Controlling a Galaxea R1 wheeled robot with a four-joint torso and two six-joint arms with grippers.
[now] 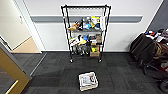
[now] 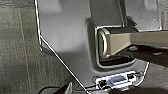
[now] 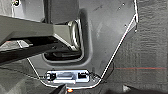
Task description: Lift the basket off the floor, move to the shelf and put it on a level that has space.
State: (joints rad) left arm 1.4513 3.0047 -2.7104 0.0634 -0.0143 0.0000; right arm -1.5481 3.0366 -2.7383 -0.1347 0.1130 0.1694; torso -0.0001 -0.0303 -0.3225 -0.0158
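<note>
The basket sits on the dark grey carpet floor close in front of me, a little right of centre, with its white lining showing. The shelf, a tall black wire rack on casters, stands against the white wall straight ahead, well beyond the basket. Its top level is bare, while the lower tiers hold toys and boxes. Both wrist views look down past my own grey base onto carpet, so both arms hang low at my sides, away from the basket.
A wooden door leans in at the near left, beside a doorway onto tan flooring. A chair piled with dark bags stands at the right. Open carpet lies between the basket and the rack.
</note>
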